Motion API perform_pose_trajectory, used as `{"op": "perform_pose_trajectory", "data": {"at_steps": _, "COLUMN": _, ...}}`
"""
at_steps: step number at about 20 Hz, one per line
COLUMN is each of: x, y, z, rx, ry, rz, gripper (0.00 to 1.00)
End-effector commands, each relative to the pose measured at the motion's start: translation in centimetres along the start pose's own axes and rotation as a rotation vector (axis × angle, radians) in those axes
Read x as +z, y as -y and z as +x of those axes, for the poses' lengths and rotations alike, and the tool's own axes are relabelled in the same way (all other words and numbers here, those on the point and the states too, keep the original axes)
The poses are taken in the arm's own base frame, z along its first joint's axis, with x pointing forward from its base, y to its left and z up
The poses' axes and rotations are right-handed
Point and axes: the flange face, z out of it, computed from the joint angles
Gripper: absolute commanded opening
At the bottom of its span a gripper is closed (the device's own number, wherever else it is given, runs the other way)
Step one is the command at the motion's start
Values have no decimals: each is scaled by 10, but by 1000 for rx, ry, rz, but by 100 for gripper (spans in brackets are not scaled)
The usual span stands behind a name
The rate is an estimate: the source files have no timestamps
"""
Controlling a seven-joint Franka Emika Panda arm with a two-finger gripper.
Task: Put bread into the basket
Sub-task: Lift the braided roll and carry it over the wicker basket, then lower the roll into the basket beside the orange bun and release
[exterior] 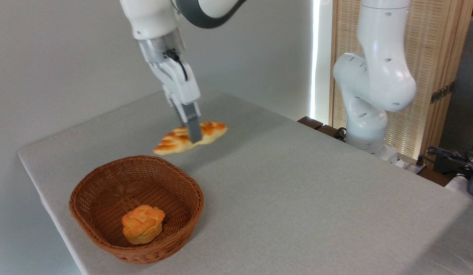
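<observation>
1. The pincer (193, 134) is clamped on the bread (175, 139), gripping it around the middle. One grey finger runs down across the front of the loaf; the other finger is hidden behind it.
2. The bread is up in the air, clear of the tabletop (297, 183), tilted a bit so its left pointy end dips lower than the right one. There's a soft shadow on the cloth underneath.
3. It hangs just past the far rim of the basket (87, 191), near it but not over the middle and not touching.
4. The basket sits near the front left corner of the tabletop, and a small round orange bun (142, 224) is lying inside it, toward the front.
5. The arm comes down from the top of the frame, and its white base (368, 114) stands off the right back edge of the tabletop.
</observation>
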Motion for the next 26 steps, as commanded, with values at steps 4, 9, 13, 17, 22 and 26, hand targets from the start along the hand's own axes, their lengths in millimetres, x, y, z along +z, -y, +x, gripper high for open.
{"op": "perform_pose_trajectory", "data": {"at_steps": 4, "x": -21, "y": 55, "z": 44, "rx": -81, "ry": -122, "rz": -4, "gripper": 24}}
{"op": "perform_pose_trajectory", "data": {"at_steps": 9, "x": -15, "y": 71, "z": 59, "rx": -89, "ry": -194, "rz": 64, "gripper": 29}}
{"op": "perform_pose_trajectory", "data": {"at_steps": 13, "x": 0, "y": 77, "z": 72, "rx": -81, "ry": -208, "rz": 87, "gripper": 50}}
{"op": "perform_pose_trajectory", "data": {"at_steps": 17, "x": 22, "y": 78, "z": 91, "rx": -67, "ry": -220, "rz": 111, "gripper": 82}}
{"op": "perform_pose_trajectory", "data": {"at_steps": 22, "x": 31, "y": 76, "z": 94, "rx": -61, "ry": -210, "rz": 104, "gripper": 100}}
{"op": "perform_pose_trajectory", "data": {"at_steps": 26, "x": 37, "y": 74, "z": 95, "rx": -57, "ry": -202, "rz": 97, "gripper": 100}}
